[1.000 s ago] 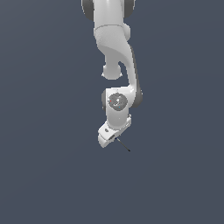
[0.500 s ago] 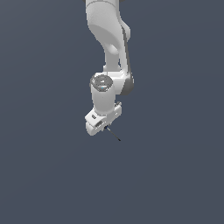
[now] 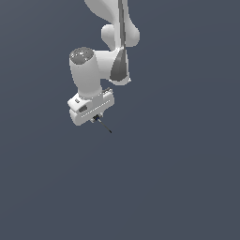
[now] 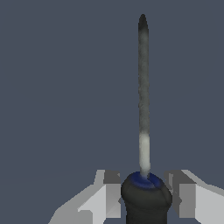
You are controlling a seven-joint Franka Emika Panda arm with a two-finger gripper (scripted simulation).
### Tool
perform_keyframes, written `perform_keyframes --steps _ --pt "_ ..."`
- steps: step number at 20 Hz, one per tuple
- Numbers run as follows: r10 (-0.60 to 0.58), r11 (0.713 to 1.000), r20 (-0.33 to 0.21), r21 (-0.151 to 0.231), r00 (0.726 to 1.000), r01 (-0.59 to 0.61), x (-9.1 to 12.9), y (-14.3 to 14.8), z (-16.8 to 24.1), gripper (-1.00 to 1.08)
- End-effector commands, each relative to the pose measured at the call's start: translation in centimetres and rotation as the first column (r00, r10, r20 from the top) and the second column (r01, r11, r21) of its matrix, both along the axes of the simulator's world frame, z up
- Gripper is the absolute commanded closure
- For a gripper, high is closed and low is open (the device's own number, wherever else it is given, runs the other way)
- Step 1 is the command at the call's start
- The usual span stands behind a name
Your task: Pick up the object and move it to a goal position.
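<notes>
Between the end effector (image 4: 144, 197) fingers sits the tiny screwdriver (image 4: 143, 131), clamped at its handle; looks light, stiff, thin shaft probably slippery.

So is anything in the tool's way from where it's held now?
Nothing visible. The gripper is shut on the screwdriver, whose shaft points into plain grey space. No goal marker appears in either view, so the route cannot be checked.

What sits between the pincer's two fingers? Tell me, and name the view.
The tool's black handle sits between the pincer fingers, which flank it on both sides. The wrist view shows this; the shaft pokes out beyond them. The exterior view is too small to confirm.
</notes>
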State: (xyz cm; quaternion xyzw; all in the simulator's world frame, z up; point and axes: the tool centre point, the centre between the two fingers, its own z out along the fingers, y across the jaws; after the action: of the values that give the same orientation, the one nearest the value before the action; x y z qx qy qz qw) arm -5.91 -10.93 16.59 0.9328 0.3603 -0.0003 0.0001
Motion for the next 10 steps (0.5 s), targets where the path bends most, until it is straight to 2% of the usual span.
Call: perform_keyframes --steps 1,10 --pt "0.001 1.0 0.001 0.001 1.0 -0.001 -1.1 -1.8 2.0 1.08" --pt "0.001 1.0 0.001 0.002 1.0 -0.001 -3.9 -6.7 7.1 1.08"
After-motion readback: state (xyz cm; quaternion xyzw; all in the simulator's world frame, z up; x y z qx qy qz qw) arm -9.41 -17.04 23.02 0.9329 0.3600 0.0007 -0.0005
